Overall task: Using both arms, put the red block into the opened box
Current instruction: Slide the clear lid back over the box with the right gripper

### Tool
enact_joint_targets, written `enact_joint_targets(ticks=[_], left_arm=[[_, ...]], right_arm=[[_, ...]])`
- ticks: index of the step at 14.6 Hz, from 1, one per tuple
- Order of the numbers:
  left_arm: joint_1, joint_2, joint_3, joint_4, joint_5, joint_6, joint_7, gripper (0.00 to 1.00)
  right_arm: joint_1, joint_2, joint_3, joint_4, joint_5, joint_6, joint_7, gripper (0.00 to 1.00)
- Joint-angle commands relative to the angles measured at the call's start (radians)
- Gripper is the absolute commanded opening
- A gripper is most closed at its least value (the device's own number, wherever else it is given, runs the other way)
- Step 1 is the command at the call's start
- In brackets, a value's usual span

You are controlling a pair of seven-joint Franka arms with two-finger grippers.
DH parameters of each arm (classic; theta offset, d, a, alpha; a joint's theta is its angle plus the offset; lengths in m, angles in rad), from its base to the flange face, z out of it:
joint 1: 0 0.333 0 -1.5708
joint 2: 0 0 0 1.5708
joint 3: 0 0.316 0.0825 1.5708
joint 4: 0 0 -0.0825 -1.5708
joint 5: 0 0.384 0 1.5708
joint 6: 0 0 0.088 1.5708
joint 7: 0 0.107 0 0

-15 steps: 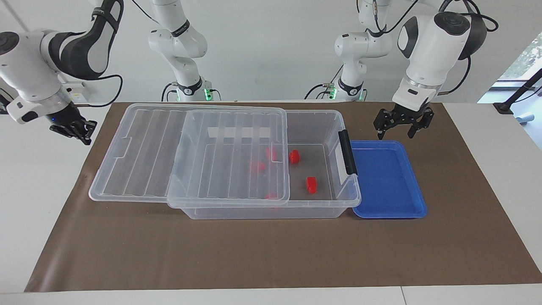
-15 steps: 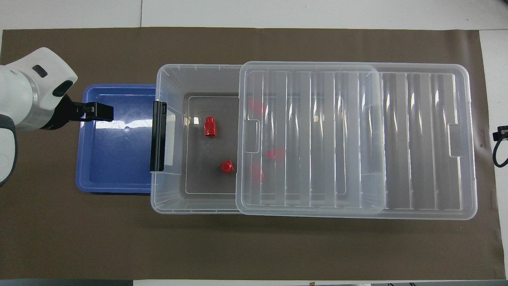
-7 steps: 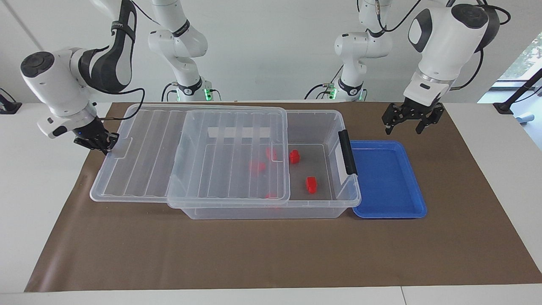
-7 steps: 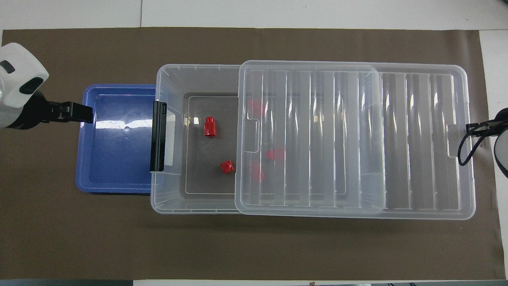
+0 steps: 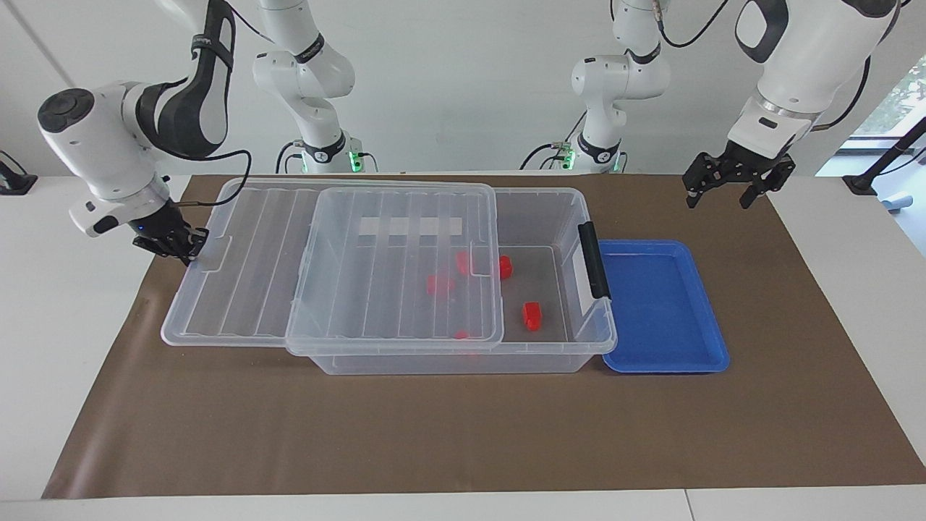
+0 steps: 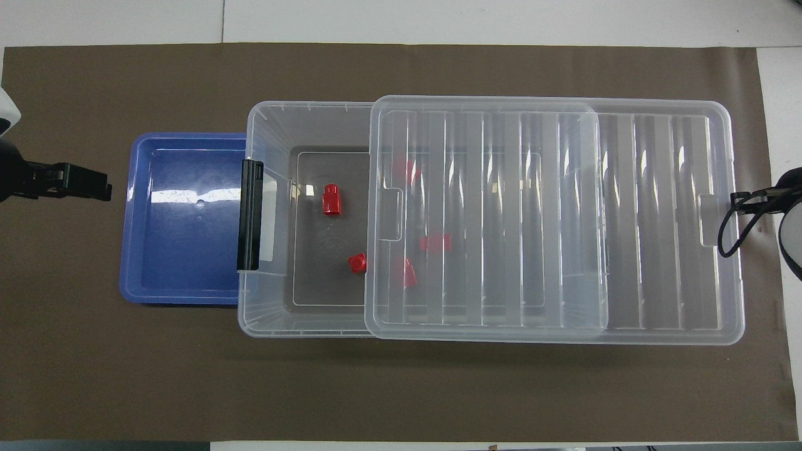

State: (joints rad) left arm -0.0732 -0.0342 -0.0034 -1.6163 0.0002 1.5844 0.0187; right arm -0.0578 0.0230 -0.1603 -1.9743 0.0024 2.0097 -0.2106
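Since a second earlier, the ribbed clear lid (image 5: 325, 260) had been slid a little toward the latch end of the box (image 5: 550, 347), so that one red block (image 5: 504, 267) was partly covered, and the left hand (image 5: 729, 187) had been lifted up and away from the blue tray (image 5: 662, 358).

The right hand (image 5: 177, 244) was pictured at the lid's overhanging end, toward the right arm's end of the table (image 5: 463, 434), its fingertips drawn together and pressed at the lid's rim. Whether the rim was pinched or merely pushed could not be told.

The left hand was seen hanging in the air with its fingers spread wide and nothing between them, over the brown mat beside the middle of the tray's outer edge.

The blocks were already lying on the box floor: another red block (image 5: 532, 315) in the uncovered part near the black latch (image 5: 593, 259), and further red shapes (image 5: 438, 284) under the lid. The tray was seen bare.

The placing was judged to be done, with the closing of the lid in hand. For the next move, a steady push along the box's length was judged to be needed, the lid being kept square on the rim until it was seated at the latch end.
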Motion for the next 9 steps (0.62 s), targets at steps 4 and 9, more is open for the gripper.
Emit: enact_joint_targets(ticks=[4,9], left_arm=[[0.023,0.036,-0.007,0.067,-0.037,-0.070,0.020,1.00],[0.023,0.030,-0.013,0.055,-0.036,-0.078,0.014,1.00]], right_arm=[[0.107,-0.014,0.008,-0.020,0.021,-0.005,0.177,0.00],[0.185,-0.014,0.008,-0.020,0.021,-0.005,0.307,0.00]])
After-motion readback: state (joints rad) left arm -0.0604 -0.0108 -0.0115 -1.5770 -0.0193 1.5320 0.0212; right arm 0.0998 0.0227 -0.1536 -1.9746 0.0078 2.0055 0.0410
